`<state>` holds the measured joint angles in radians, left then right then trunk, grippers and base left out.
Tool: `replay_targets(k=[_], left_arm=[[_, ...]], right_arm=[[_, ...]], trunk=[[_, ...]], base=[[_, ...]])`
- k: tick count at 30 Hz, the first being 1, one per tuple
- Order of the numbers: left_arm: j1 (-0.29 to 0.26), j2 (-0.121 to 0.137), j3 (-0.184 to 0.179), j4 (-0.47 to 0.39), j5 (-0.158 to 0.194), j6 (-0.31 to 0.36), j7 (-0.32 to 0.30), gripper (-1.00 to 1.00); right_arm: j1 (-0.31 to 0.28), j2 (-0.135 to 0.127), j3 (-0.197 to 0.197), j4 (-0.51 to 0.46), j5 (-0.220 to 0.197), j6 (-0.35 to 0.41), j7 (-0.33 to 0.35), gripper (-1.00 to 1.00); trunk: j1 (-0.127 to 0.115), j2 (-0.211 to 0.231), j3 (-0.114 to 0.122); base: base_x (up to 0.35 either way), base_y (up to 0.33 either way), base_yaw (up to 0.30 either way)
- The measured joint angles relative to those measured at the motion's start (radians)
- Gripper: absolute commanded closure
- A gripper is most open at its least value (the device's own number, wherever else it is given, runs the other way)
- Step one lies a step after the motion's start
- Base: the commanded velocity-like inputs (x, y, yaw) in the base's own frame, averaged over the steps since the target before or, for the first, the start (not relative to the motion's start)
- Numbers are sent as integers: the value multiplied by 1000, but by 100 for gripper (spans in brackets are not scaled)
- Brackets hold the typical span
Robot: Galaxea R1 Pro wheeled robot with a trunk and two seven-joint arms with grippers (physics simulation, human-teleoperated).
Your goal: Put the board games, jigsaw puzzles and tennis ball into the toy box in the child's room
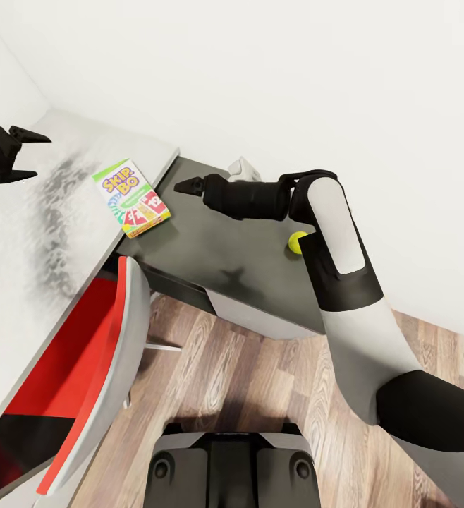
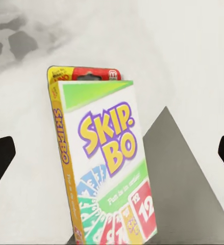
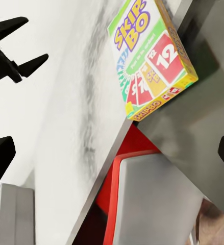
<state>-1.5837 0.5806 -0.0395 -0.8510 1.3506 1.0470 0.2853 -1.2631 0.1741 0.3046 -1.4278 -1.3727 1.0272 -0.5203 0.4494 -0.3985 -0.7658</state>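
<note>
Skip-Bo board game lies flat on the white surface, overhanging its edge. Both the left pincer and the right pincer hang released and empty. Tennis ball sits beside the right arm.

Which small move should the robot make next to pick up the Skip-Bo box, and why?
Probably bring the left gripper across toward the Skip-Bo box and lower it. Its jaws are open and empty, and it hangs over the white table apart from the box, which lies flat at the table's edge.
</note>
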Motion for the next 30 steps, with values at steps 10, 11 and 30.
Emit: replay_targets(k=[10, 11, 30], left_arm=[[2, 154, -304, -1, 435, 0, 2, -100], [2, 165, -325, -1, 463, 0, 2, -100], [43, 287, -442, -106, 679, 0, 1, -100]], right_arm=[[0, 0, 1, 56, 4, -23, -1, -100], [0, 0, 1, 60, 4, -27, -1, -100], [2, 0, -2, 86, 5, -96, 0, -100]], trunk=[[0, 0, 0], [0, 0, 0], [0, 0, 0]], base=[[0, 0, 0], [0, 0, 0], [0, 44, 0]])
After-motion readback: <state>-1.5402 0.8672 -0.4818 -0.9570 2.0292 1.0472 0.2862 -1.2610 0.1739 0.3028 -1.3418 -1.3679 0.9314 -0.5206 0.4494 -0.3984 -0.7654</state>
